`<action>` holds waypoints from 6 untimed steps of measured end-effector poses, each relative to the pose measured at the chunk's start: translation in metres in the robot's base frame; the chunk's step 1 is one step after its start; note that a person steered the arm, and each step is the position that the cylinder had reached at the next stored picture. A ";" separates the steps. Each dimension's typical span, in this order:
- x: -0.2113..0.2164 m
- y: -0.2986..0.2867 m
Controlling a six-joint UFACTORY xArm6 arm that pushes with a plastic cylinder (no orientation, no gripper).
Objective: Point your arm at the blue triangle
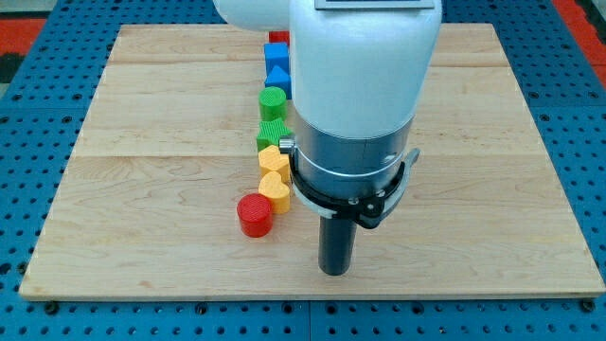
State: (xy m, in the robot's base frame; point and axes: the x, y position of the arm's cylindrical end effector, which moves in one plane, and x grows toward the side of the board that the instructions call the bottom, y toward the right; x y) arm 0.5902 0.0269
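Observation:
Several blocks stand in a column down the board's middle. From the view's top: a red block (pixel 278 38), a blue block (pixel 276 57), the blue triangle (pixel 277 79), a green cylinder (pixel 273 101), a green block (pixel 271 134), a yellow block (pixel 273 159), a yellow block (pixel 275 189) and a red cylinder (pixel 255 214). My tip (pixel 334 271) rests on the board at the view's lower middle, to the right of and below the red cylinder, far below the blue triangle. The arm hides the area right of the column.
The wooden board (pixel 142 170) lies on a blue perforated table (pixel 28 114). The arm's white and grey body (pixel 355 104) fills the view's upper middle.

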 end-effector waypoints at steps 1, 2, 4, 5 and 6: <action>0.000 0.000; -0.002 0.005; -0.183 0.083; -0.258 0.038; -0.263 -0.048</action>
